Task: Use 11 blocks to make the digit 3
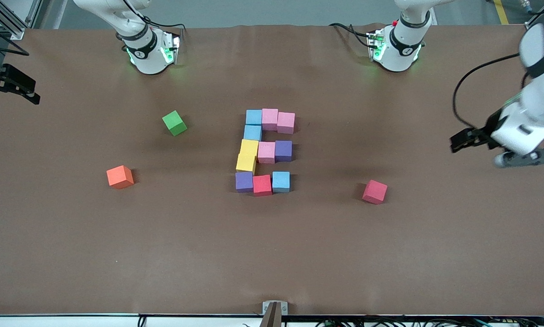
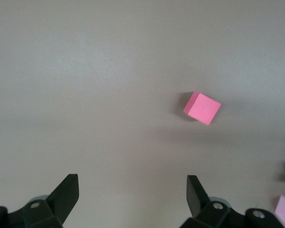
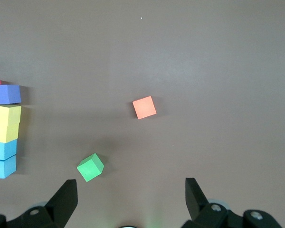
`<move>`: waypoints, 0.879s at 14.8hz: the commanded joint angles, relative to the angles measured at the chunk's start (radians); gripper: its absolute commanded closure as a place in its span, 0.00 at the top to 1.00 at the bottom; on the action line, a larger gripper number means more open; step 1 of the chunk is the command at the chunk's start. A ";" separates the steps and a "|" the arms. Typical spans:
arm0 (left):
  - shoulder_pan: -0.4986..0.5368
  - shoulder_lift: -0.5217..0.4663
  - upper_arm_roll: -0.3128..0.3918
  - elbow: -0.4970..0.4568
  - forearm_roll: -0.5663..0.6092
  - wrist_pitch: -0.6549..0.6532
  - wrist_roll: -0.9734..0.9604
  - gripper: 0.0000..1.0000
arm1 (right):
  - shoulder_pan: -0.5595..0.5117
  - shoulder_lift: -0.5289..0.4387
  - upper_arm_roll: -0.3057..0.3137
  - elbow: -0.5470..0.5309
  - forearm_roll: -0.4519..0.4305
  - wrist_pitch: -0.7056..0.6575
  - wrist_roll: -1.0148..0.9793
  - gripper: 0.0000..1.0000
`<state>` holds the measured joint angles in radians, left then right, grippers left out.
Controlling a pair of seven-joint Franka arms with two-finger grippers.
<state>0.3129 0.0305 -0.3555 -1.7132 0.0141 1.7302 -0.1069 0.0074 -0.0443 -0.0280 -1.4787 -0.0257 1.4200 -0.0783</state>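
- Brown desk (image 1: 117, 254) carries eleven cubes joined as a many-coloured figure (image 1: 265, 150) at its middle: three bars linked down the side toward the right arm's end.
- Loose pink-red cube (image 1: 374, 191) lies toward the left arm's end; green cube (image 1: 174, 122) and orange cube (image 1: 120, 176) lie toward the right arm's end.
- Left gripper (image 1: 458, 143) hangs over the desk at its own end, fingers (image 2: 66, 194) spread, holding nothing.
- Right gripper (image 3: 130, 199) waits, fingers (image 3: 64, 199) spread, holding nothing.
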 commanded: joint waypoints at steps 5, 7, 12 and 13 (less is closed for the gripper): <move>0.107 -0.142 0.024 -0.002 -0.075 -0.073 0.200 1.00 | -0.009 -0.026 0.008 -0.023 0.016 0.002 -0.005 1.00; 0.085 -0.138 0.049 0.041 -0.074 -0.098 0.210 1.00 | -0.010 -0.026 0.007 -0.023 0.016 0.002 -0.006 1.00; -0.127 -0.139 0.249 0.070 -0.071 -0.103 0.193 1.00 | 0.000 -0.028 0.016 -0.023 0.016 0.002 -0.005 1.00; -0.161 -0.138 0.268 0.072 -0.071 -0.103 0.188 1.00 | -0.001 -0.028 0.016 -0.023 0.016 0.002 -0.006 1.00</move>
<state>0.2120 -0.1038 -0.1316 -1.6595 -0.0405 1.6484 0.0843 0.0104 -0.0445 -0.0179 -1.4785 -0.0187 1.4196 -0.0802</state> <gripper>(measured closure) 0.000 0.000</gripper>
